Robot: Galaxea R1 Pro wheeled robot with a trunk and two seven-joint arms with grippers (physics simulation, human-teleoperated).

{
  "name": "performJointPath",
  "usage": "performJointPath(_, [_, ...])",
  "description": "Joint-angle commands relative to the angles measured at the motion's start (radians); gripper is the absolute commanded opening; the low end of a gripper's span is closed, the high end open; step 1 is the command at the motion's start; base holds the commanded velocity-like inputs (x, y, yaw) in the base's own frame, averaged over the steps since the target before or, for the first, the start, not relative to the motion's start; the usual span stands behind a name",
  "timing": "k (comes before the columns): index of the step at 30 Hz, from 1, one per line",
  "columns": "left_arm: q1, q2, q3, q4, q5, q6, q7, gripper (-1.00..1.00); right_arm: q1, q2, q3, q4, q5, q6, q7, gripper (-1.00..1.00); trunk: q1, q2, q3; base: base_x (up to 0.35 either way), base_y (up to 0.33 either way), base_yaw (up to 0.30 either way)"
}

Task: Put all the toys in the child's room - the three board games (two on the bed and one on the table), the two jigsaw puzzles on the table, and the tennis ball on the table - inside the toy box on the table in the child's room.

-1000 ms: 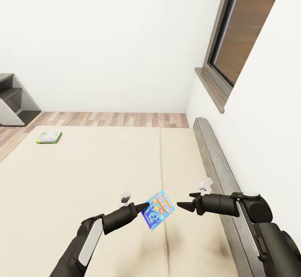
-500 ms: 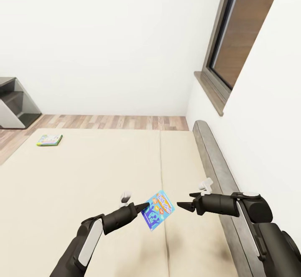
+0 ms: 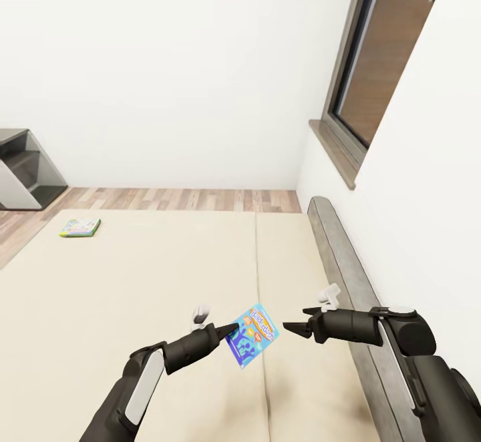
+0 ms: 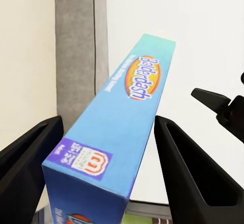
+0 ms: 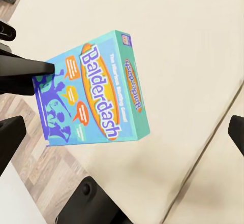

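A mostly blue board game (image 3: pixel 252 334), lettered "Balderdash", hangs tilted above the bed (image 3: pixel 120 282) with my left gripper (image 3: pixel 231 330) shut on its lower end. In the left wrist view the box (image 4: pixel 119 132) sits between the two dark fingers (image 4: pixel 189 163). My right gripper (image 3: pixel 290 327) stands open just right of the box, not touching it; the right wrist view looks onto the box's printed face (image 5: pixel 94 99). A second board game (image 3: pixel 80 228), white and green, lies flat near the bed's far left corner.
A grey headboard (image 3: pixel 344 262) runs along the bed's right side against a white wall with a dark-framed window (image 3: pixel 384 61). Wood plank floor (image 3: pixel 180 199) shows beyond the bed. A dark stepped unit (image 3: pixel 23 168) stands at the far left.
The whole picture has shifted a little, so the camera has moved. Both arms and the held blue box keep the same pose relative to it.
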Motion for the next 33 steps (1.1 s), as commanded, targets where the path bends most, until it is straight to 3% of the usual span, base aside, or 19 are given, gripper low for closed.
performJointPath(1, [-0.001,0.000,0.000,0.000,0.002,0.004,0.001,-1.00,-0.001,0.000,-0.001,-0.001,0.010,0.005,0.010,1.00,0.001,-0.002,0.000,0.000,0.000,0.000])
performJointPath(33, [0.002,0.000,0.000,0.000,0.002,0.003,0.002,-1.00,-0.001,0.001,-0.001,0.000,0.011,0.004,0.010,1.00,0.001,-0.002,0.045,0.000,0.000,0.000])
